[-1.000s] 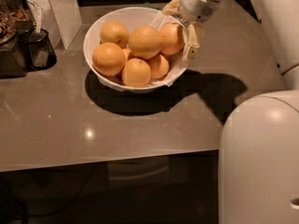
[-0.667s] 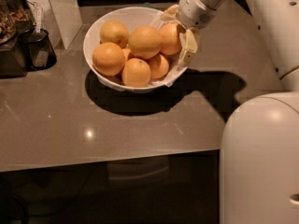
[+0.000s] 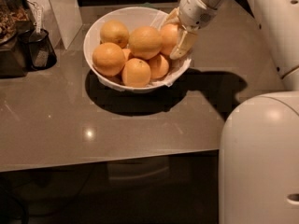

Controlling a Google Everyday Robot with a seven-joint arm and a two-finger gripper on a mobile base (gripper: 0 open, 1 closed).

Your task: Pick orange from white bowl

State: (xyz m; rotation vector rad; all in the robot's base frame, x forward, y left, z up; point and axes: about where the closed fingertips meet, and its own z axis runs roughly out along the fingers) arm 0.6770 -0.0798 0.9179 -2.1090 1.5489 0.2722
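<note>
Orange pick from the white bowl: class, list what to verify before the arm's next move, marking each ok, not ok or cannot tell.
1. Pincer at the target: ok. It is at the right side of the white bowl, against the rightmost orange.
2. Firm grip on that orange: cannot tell.
3. Bowl resting flat on the table: ok.
4. Target free of neighbours: not ok. The centre orange touches it and might roll.
5. Plastic lining clear of the pincer: cannot tell.
</note>
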